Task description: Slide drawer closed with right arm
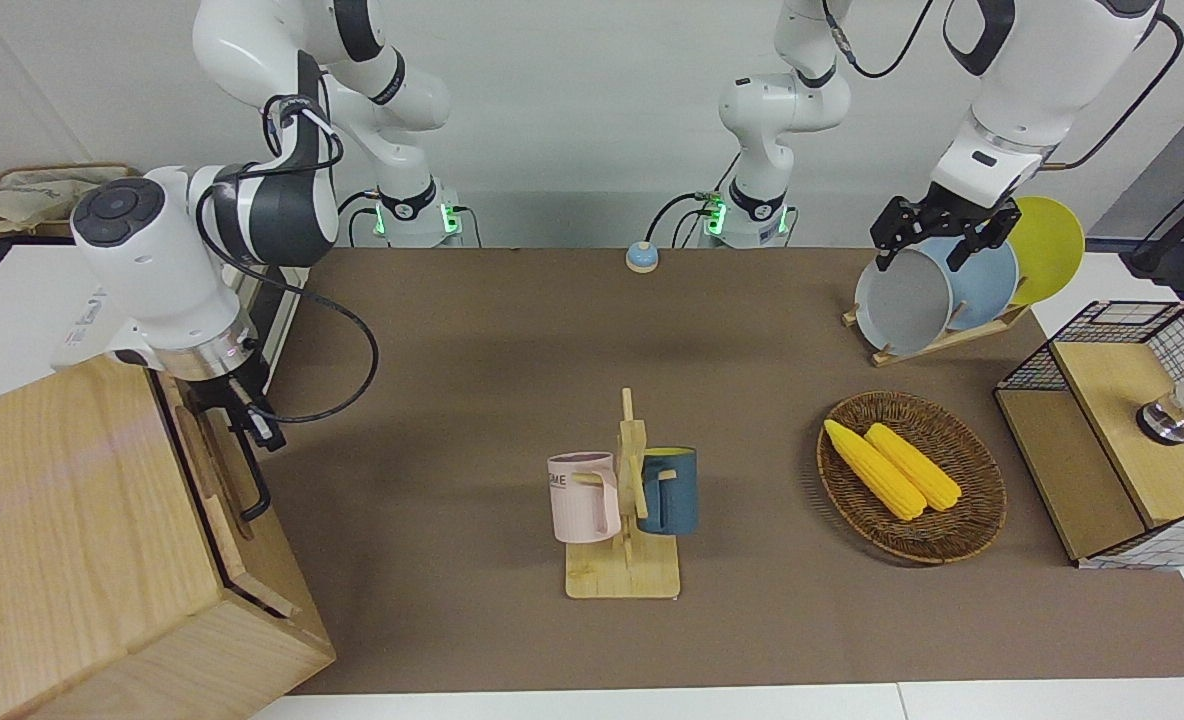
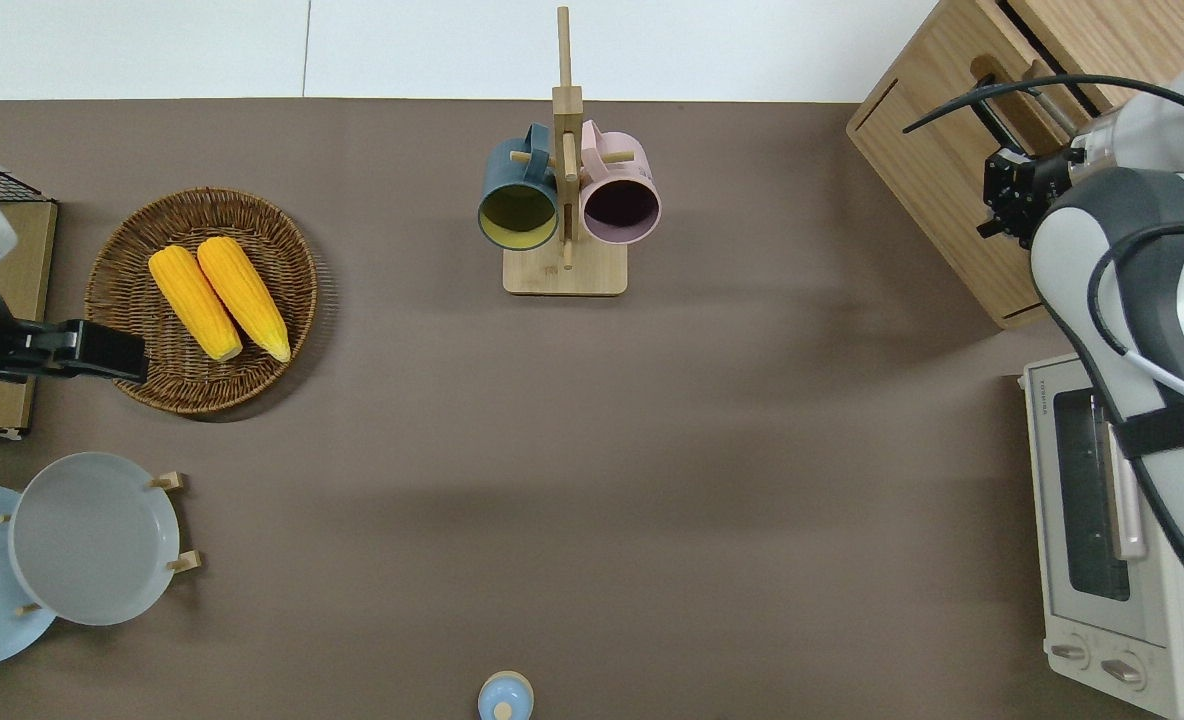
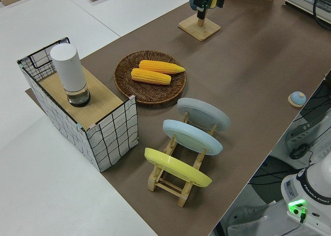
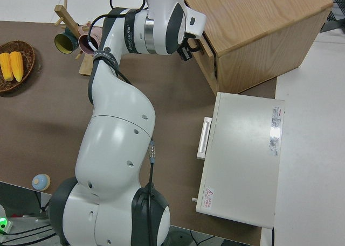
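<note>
Drawer [image 1: 214, 470] nearly flush in cabinet [image 1: 72, 540], right gripper [image 2: 1010, 190] at its front.

A front camera faces both robots across the table [image 1: 512, 330]; an overhead camera looks straight down, arms entering from the left and right edges. Both show the mug rack [image 1: 624, 520] at centre frame. A raised camera at the left arm's end looks diagonally along the table, close over the plate rack [image 3: 181, 158]. A fourth looks down over the right arm [image 4: 116, 143].
</note>
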You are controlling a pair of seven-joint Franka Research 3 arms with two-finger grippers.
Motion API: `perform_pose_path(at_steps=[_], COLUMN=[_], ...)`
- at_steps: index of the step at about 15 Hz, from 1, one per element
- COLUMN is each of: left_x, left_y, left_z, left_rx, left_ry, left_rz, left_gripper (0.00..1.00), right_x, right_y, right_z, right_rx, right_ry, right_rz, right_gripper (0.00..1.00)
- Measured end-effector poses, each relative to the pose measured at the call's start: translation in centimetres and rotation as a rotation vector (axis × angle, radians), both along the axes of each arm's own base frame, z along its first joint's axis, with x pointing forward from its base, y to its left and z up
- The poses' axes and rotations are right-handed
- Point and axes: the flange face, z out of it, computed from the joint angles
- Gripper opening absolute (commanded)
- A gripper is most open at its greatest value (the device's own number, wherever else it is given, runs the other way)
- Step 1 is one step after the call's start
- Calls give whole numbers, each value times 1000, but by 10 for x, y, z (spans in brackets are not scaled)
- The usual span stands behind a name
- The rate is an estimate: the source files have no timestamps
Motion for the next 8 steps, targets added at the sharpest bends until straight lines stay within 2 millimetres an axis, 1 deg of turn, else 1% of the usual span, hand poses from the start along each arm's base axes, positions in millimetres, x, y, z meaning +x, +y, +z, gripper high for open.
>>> perform_pose_path(at_steps=[8], left_x=[0], left_y=[0], left_z=[0], left_rx=[0], left_ry=[0], left_rz=[0], left_gripper=[993], right_x=[0], right_y=[-1], right_z=[0], right_rx=[7], right_ry=[-1], right_rz=[4], right_gripper=[0])
